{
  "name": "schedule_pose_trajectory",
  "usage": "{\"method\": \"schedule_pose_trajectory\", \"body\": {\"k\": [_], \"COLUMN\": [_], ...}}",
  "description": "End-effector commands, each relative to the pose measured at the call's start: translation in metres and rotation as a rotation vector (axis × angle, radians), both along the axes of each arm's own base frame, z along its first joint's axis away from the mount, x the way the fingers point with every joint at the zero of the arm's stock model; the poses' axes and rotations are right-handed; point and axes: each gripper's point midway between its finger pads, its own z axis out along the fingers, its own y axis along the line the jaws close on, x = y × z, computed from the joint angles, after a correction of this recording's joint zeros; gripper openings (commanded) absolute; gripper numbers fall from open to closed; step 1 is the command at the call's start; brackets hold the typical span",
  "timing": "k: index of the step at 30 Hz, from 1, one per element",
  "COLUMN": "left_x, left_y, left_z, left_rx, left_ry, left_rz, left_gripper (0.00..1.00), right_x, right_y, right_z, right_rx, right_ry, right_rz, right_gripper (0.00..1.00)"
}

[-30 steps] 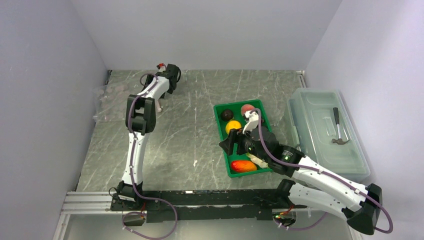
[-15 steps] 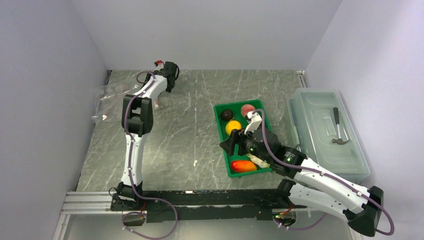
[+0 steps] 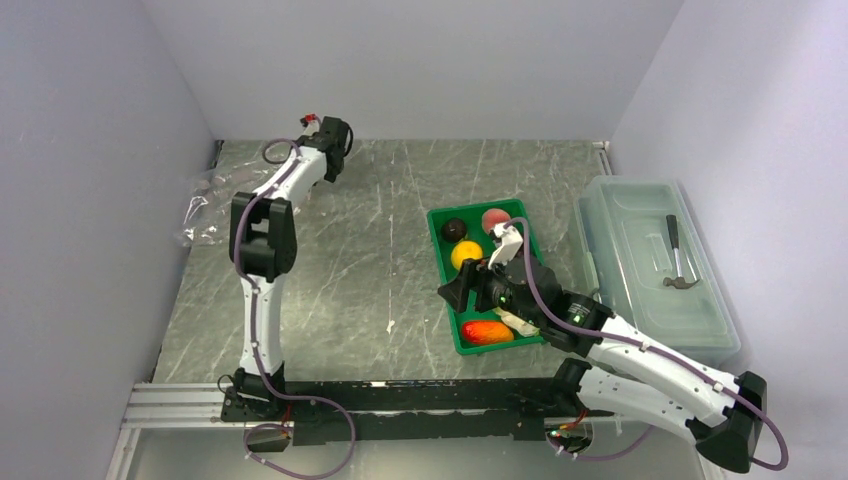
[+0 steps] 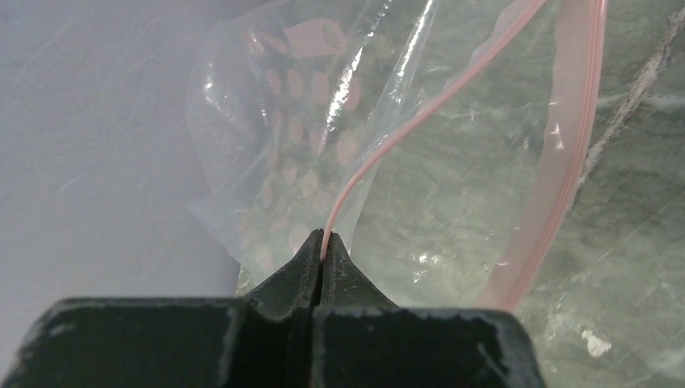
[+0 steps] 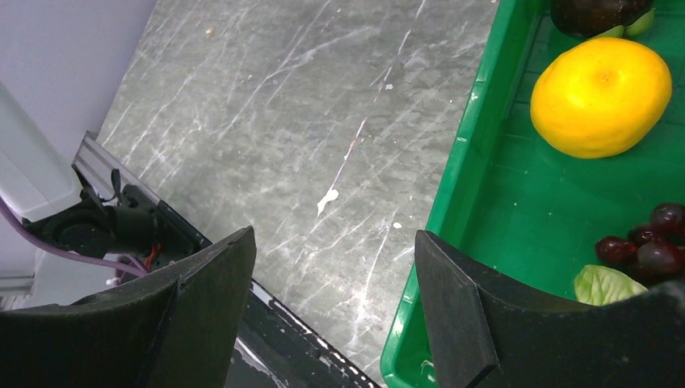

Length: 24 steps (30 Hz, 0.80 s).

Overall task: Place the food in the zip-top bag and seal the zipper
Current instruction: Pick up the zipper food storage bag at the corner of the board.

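The clear zip-top bag (image 3: pixel 205 200) lies crumpled at the far left against the wall. In the left wrist view my left gripper (image 4: pixel 323 239) is shut on the near lip of its pink zipper (image 4: pixel 380 149). The other lip (image 4: pixel 565 162) curves away, so the mouth gapes. The food sits in a green tray (image 3: pixel 437 235): a yellow lemon (image 3: pixel 466 254), a dark round fruit (image 3: pixel 454 229), a red-orange fruit (image 3: pixel 487 331), grapes (image 5: pixel 654 238) and lettuce (image 5: pixel 606 284). My right gripper (image 5: pixel 335 242) hangs open over the tray's left rim (image 5: pixel 468 162), with nothing between its fingers.
A large clear lidded box (image 3: pixel 650 265) with a grey hammer (image 3: pixel 677 260) on it stands at the right. A pinkish round piece (image 3: pixel 494 219) lies at the tray's far end. The side wall (image 4: pixel 97 145) is close behind the bag. The arms' mounting rail (image 3: pixel 400 400) runs along the near edge.
My left gripper has closed onto the bag's pink strip while the left arm swung left toward the wall. The bag has shifted slightly. The right arm has barely moved.
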Motion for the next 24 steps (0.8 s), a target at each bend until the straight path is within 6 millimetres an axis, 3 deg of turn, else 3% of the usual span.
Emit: {"method": "schedule_pose_trajectory", "body": {"k": [1, 24], "left_x": [-0.009, -0.065], "left_y": [-0.003, -0.059], "left_z": [0.057, 0.213], "left_rx": [-0.030, 0.263], "left_ry": [-0.128, -0.394], "left_rz": [-0.001, -0.201], "left_gripper": [0.00, 0.00], "right_x": [0.001, 0.000], "right_y": [0.006, 0.021], "right_z": [0.018, 0.032], "right_rx": [0.051, 0.099], "right_ry": [-0.012, -0.003], "right_rz": [0.006, 0.050], "right_gripper": [0.76, 0.75]}}
